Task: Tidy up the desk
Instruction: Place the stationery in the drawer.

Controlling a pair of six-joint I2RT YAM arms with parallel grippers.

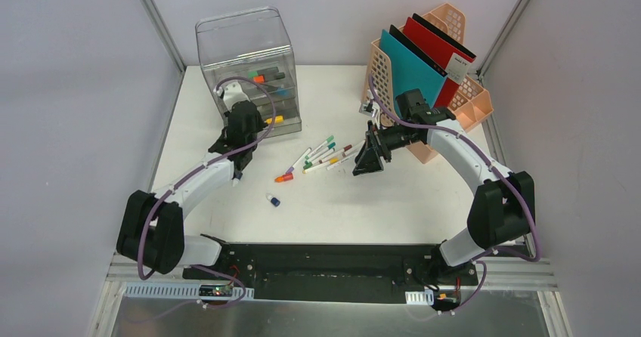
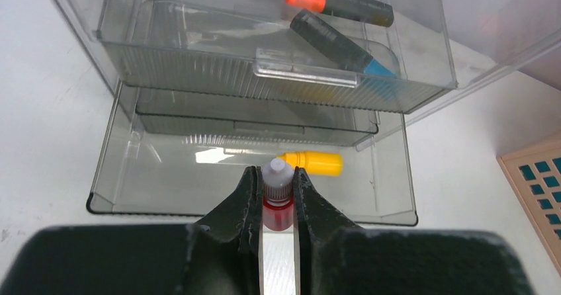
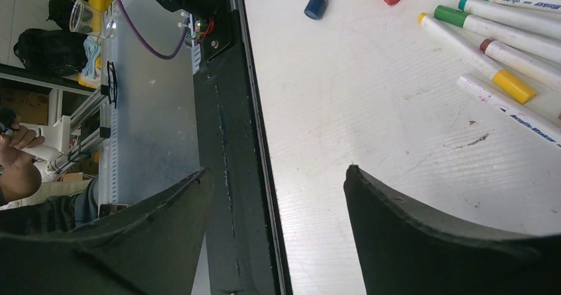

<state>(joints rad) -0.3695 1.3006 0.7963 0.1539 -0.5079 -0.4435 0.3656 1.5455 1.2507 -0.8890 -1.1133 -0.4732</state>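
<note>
Left wrist view: the left gripper [image 2: 276,184] pinches a red bottle [image 2: 277,206] at the near lip of the open bottom drawer [image 2: 165,182], a yellow bottle [image 2: 311,163] just past it at 1 o'clock. I judge this a drop-off — next it must reach over the drawer and let go. The right gripper [image 3: 274,176] hangs spread over the desk [image 1: 340,208], which lies under both arms. The left gripper's fingers hide part of the red bottle.

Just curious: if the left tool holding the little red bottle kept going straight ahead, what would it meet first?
The left tool would probably meet the pulled-out bottom drawer, near the yellow bottle in it; depth is unclear.
</note>
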